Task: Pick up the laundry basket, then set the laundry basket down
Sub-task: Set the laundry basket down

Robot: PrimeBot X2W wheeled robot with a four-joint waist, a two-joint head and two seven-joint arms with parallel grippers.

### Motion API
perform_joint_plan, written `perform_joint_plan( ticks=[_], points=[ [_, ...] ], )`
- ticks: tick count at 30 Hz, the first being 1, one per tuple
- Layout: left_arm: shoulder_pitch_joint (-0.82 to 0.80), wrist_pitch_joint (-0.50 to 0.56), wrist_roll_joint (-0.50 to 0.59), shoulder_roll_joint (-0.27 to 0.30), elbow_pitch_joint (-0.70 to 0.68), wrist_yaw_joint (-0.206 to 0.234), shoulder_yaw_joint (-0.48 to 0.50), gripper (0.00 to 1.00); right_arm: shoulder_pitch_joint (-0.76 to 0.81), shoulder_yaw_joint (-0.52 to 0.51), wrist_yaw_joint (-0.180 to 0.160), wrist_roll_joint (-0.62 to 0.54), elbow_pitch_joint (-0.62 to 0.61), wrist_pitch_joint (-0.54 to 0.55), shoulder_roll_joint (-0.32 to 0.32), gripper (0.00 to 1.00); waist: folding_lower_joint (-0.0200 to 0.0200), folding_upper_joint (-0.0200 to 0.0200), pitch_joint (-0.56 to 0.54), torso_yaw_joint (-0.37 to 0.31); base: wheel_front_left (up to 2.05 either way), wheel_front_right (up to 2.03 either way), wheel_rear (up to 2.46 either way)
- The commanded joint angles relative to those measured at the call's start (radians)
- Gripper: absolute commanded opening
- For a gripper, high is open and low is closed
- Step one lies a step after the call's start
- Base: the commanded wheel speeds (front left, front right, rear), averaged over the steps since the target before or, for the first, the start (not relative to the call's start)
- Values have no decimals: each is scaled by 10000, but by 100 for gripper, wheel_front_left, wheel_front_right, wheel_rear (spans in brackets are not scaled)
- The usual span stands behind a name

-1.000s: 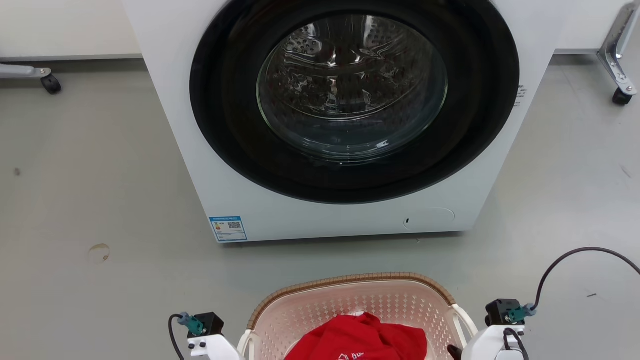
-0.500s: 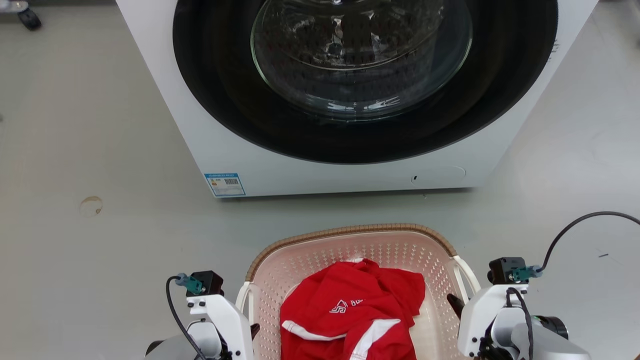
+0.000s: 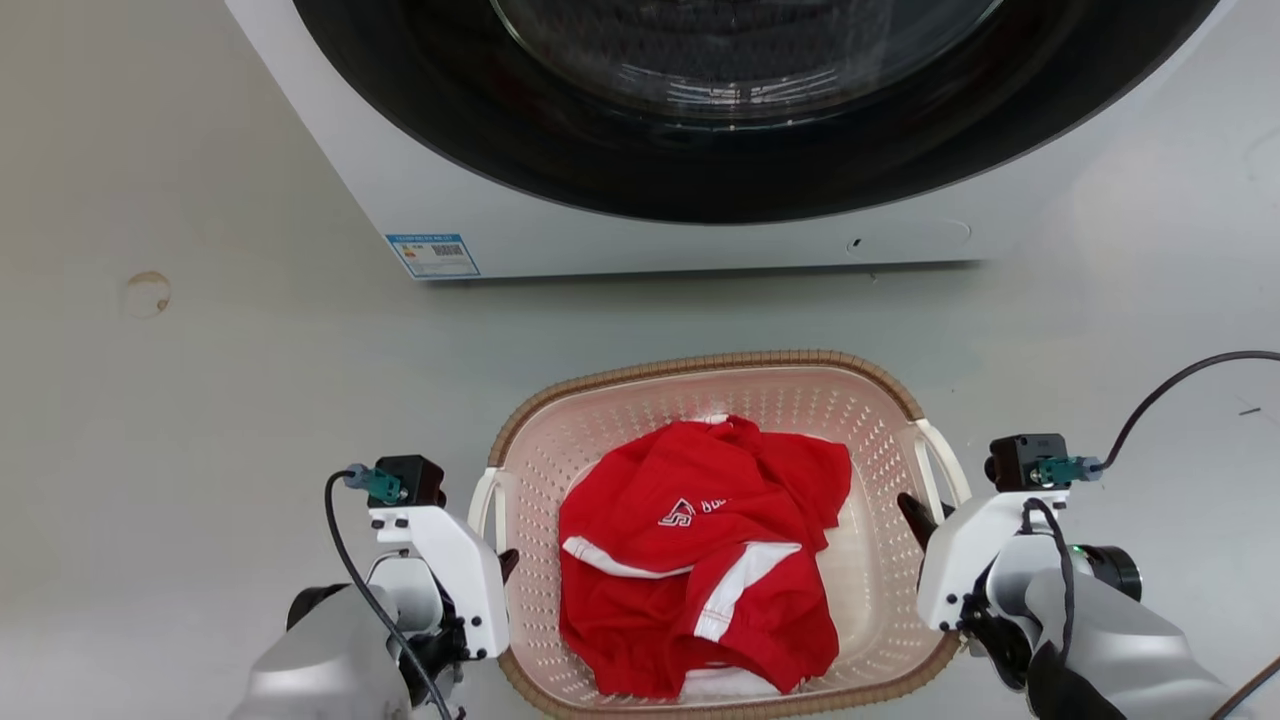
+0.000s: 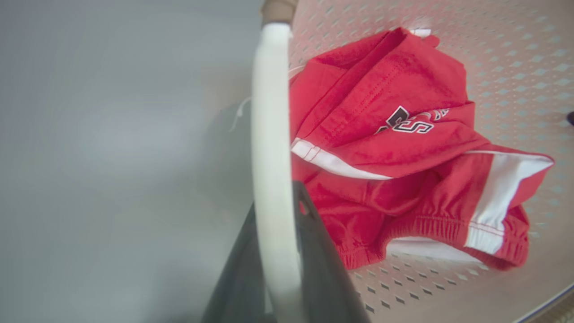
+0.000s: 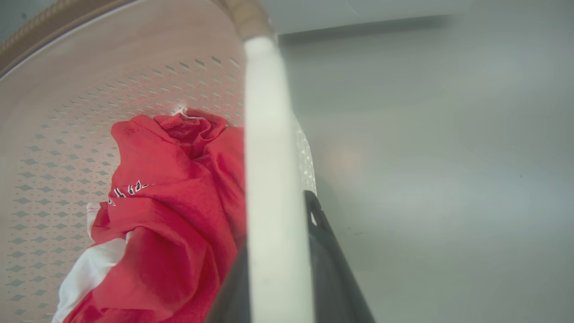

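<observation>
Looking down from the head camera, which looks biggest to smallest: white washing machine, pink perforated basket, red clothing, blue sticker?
Largest to smallest:
1. white washing machine, though cropped by the frame
2. pale pink perforated plastic laundry basket
3. crumpled red-and-white garment
4. small blue-bordered sticker

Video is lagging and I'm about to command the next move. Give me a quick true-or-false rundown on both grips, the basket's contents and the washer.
1. The left gripper has its fingers closed on the left handle of the laundry basket. True.
2. The right gripper hangs open, away from the basket. False: its fingers clasp the right handle.
3. The basket is empty. False: red sportswear with white trim lies inside.
4. Bare floor separates the basket from the washing machine. True.
</observation>
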Motion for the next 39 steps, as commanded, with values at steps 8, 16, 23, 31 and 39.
perform_joint_plan(
  ticks=[8,16,23,31,39],
  points=[
    [-1025,-356,275,1516,701,252,170,0,-590,-364,-132,-266,662,-544,-1278,0,0,-1,1341,-2,0,0,0],
    [-1676,-709,471,1517,692,249,71,0,-1180,-590,-132,-498,663,-874,-1278,0,0,-1,2304,2,0,0,0],
    [-2281,-1139,641,1569,442,247,-54,0,-1675,-1031,-132,-992,663,-1124,-1278,0,0,-1,3284,75,0,0,0],
    [-3086,-1668,930,1593,247,247,-295,0,-2388,-2127,-132,-2082,663,-1188,-1336,0,0,-1,4433,214,0,0,0],
    [-3782,-2332,1312,1368,279,246,-632,0,-2862,-4058,-132,-4130,663,-1192,-1348,0,0,-1,5241,443,0,0,0]
  ],
)
